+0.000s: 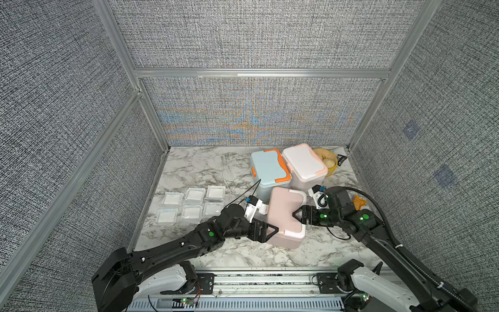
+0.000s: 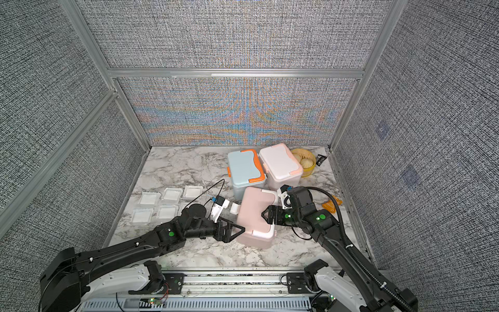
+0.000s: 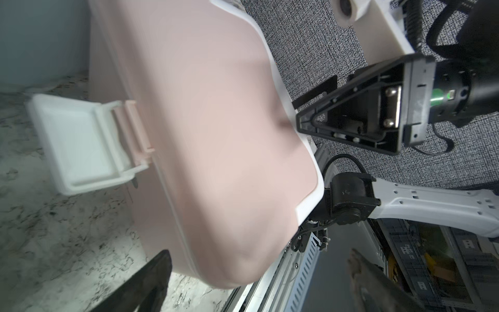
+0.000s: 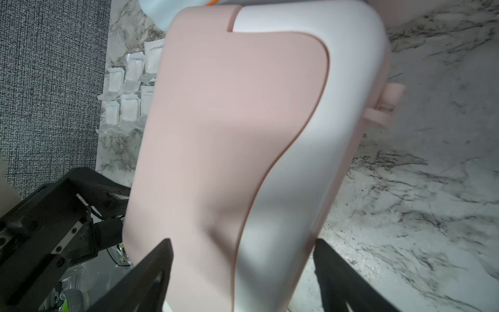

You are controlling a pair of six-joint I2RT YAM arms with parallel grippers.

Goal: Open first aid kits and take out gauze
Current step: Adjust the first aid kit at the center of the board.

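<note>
The dusty pink first aid kit [image 1: 283, 216] stands mid-table with its lid down and its white side latch [image 3: 78, 143] flipped outward. My left gripper [image 1: 274, 231] is open, its jaws straddling the kit's near left corner [image 3: 229, 256]. My right gripper [image 1: 295, 214] is open at the kit's right side, one finger [image 4: 154, 267] over the lid and the other beside the white handle [image 4: 310, 135]. The blue kit [image 1: 270, 168] and the white kit [image 1: 305, 164] stand shut behind it. Several gauze pads [image 1: 193, 204] lie in rows on the table's left side.
A yellow basket with buns [image 1: 328, 160] and a small black packet [image 1: 341, 159] sit in the back right corner. An orange wrapper [image 1: 359, 202] lies behind my right arm. Grey walls close in three sides of the marble table [image 1: 205, 167].
</note>
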